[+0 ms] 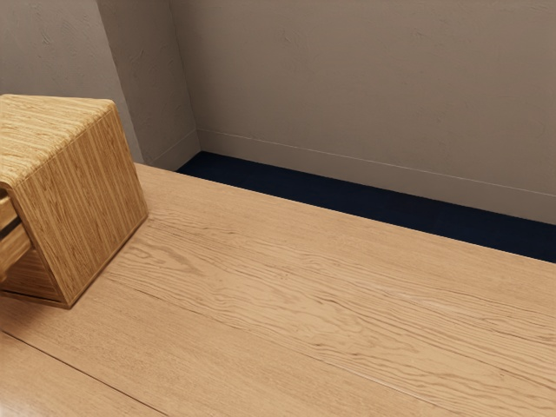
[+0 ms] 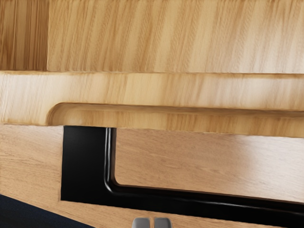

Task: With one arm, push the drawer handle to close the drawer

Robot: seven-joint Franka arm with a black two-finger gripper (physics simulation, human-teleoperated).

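The hand points down above the pale, wood-grained tabletop (image 1: pixel 313 304), the two grey tips of the pincer (image 2: pixel 152 223) close together with a sliver between. Near them is the black, squared handle (image 2: pixel 83 164) of the light-brown wooden drawer (image 2: pixel 142 90), which stands open.

wooden cabinet (image 1: pixel 91 204) on wood-grained table (image 1: pixel 304 300)
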